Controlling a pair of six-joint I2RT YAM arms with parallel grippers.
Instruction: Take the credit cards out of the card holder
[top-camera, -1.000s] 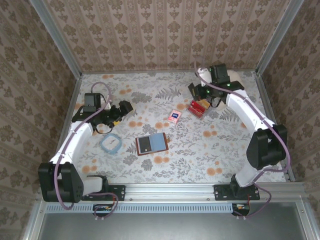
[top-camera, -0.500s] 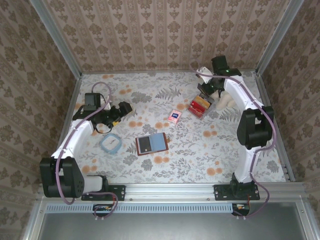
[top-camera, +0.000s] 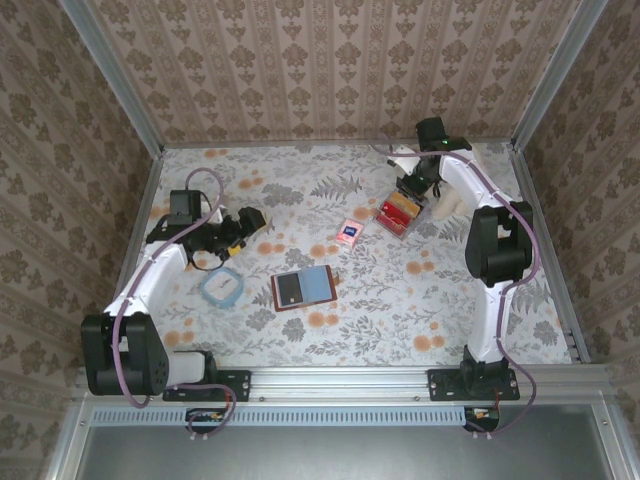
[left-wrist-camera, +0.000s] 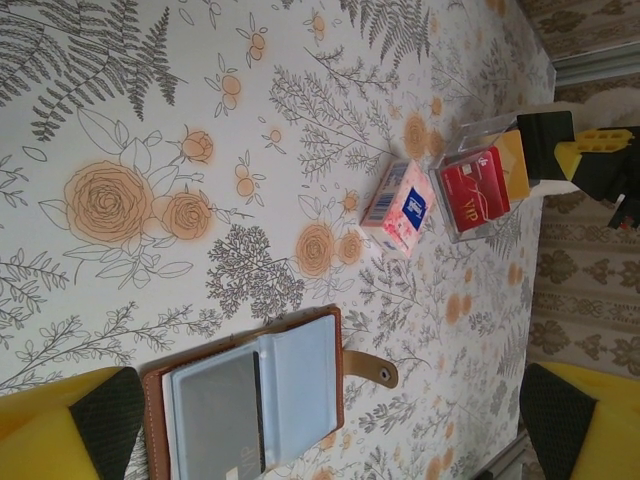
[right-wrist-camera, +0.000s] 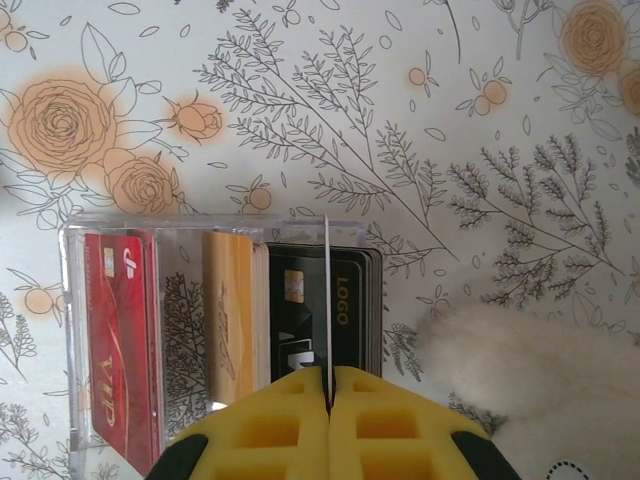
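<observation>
Swung inward, right pincer (right-wrist-camera: 328, 375) clenches a thin card (right-wrist-camera: 326, 290) over clear holder's (right-wrist-camera: 110, 222) red, tan, black cards (right-wrist-camera: 230, 320).

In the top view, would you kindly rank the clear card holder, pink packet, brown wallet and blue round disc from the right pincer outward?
1. Clear plastic card holder, at the right pincer.
2. Pink packet, just left of it.
3. Open brown wallet, table centre.
4. Blue round disc, far left.
</observation>
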